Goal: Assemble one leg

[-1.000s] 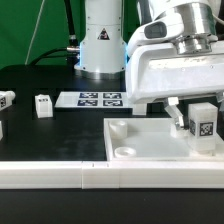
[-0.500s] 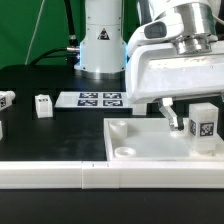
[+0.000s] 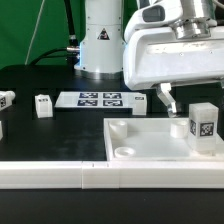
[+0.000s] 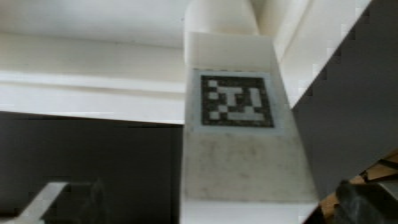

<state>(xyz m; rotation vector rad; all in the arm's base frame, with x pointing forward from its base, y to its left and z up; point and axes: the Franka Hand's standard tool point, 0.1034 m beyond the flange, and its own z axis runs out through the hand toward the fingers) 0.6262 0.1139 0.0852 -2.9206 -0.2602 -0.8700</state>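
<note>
A white leg (image 3: 203, 122) with a square marker tag stands upright on the near right corner of the big white tray (image 3: 130, 140). My gripper (image 3: 184, 99) hangs just above and behind it, open and holding nothing. One light grey finger (image 3: 167, 102) shows to the leg's left in the exterior view. In the wrist view the leg (image 4: 237, 100) fills the middle, and the fingertips (image 4: 50, 205) stand apart on either side of it, not touching it.
The marker board (image 3: 100, 99) lies on the black table behind the tray. Another leg (image 3: 42, 105) lies at the exterior view's left, and two more (image 3: 5, 99) sit at the left edge. A white rail (image 3: 60, 176) runs along the front.
My gripper has risen a little along the leg on the tray, and its fingers now sit beside the leg's upper end. The leg has stayed standing where it was.
</note>
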